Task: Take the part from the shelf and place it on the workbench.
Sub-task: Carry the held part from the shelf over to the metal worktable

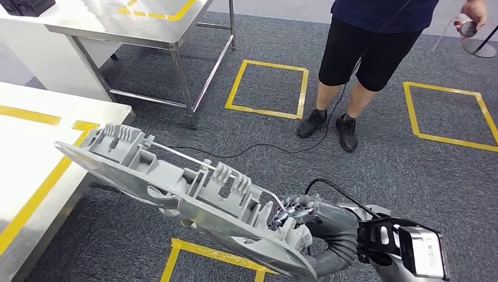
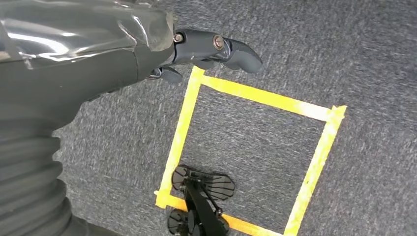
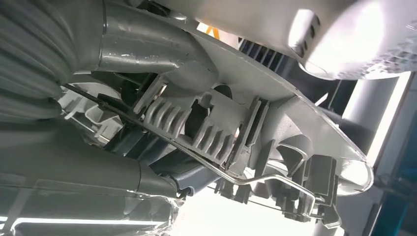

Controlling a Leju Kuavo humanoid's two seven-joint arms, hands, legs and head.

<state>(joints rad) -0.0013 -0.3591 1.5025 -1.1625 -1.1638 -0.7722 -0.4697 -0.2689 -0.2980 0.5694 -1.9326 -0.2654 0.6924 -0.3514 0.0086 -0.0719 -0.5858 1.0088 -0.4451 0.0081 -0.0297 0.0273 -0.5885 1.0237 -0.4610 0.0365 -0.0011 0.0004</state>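
Grey carpet (image 1: 411, 170) marked with yellow tape squares (image 1: 267, 88) covers the floor; a steel tabletop (image 1: 35, 153) with yellow tape lines stands at the left, and a second steel table (image 1: 135, 23) at the far left. A person (image 1: 370, 53) stands at the far side. The right hand (image 1: 296, 214) grips the long grey plastic part (image 1: 176, 188) at its near end; the part extends left, its far end over the tabletop corner. The left hand (image 2: 211, 51) hangs above the carpet, fingers apart, holding nothing.
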